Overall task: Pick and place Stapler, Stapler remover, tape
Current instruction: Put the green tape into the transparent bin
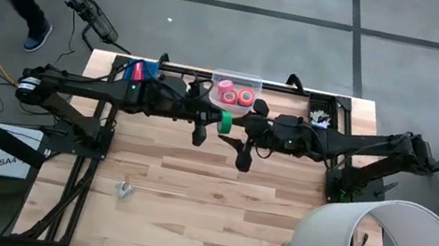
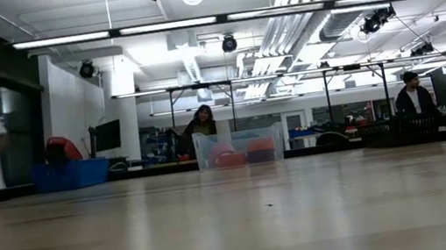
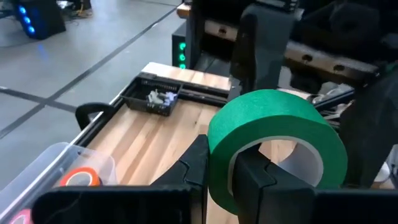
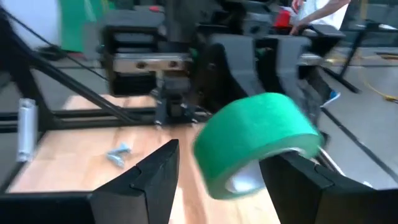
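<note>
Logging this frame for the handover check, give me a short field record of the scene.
left tool: shut on the green tape roll, held above the table
right tool: open, fingers either side of the same roll
clear bin: holds pink and red tape rolls
black tray: small silvery pieces inside
loose silvery piece: on the table, left front

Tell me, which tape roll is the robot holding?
The green tape roll, pinched by the left gripper. The pink and red rolls sit in the clear bin.

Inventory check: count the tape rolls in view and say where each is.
4: a green roll pinched in the left gripper between the arms; three pink-red rolls in the clear bin. More may be hidden.
</note>
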`<action>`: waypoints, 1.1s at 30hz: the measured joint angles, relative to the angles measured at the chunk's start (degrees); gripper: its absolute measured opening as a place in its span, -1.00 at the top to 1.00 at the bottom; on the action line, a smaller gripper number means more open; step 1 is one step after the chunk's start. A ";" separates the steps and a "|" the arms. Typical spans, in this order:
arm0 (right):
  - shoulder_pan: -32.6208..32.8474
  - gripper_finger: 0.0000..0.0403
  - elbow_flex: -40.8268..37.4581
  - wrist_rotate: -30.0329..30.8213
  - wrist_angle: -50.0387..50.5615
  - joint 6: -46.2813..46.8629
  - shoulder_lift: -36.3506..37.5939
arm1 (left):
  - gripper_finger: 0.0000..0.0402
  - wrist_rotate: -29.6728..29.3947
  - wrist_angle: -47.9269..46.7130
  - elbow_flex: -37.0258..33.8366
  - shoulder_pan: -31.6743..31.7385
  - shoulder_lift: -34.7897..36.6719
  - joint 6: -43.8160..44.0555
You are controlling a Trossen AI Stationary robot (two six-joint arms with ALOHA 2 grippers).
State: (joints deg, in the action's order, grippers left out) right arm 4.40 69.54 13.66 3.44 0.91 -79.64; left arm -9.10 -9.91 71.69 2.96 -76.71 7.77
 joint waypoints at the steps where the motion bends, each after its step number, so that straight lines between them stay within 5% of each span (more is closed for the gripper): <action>1: -0.02 -0.03 0.00 -1.28 -0.49 0.00 0.00 | 0.83 0.02 0.48 0.00 0.00 0.00 0.00; 11: 0.04 0.06 0.00 -6.75 -4.11 -0.99 -0.11 | 0.83 1.25 6.04 -0.01 0.02 -0.09 -1.55; 23: 0.04 0.78 -0.02 -5.03 -4.20 -1.88 -0.07 | 0.83 1.70 6.10 0.01 0.00 -0.15 -1.54; 27: 0.09 0.81 -0.02 -4.87 -4.14 -2.83 -0.07 | 0.83 2.40 6.10 0.01 0.02 -0.17 -1.58; 33: -0.65 0.81 -0.10 -2.33 -2.57 -1.35 0.04 | 0.44 -0.27 4.20 0.05 0.09 -0.03 -2.15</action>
State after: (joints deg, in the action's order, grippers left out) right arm 3.76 69.44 11.33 0.87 -0.43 -79.59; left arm -9.38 -5.72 71.75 3.05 -76.74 5.62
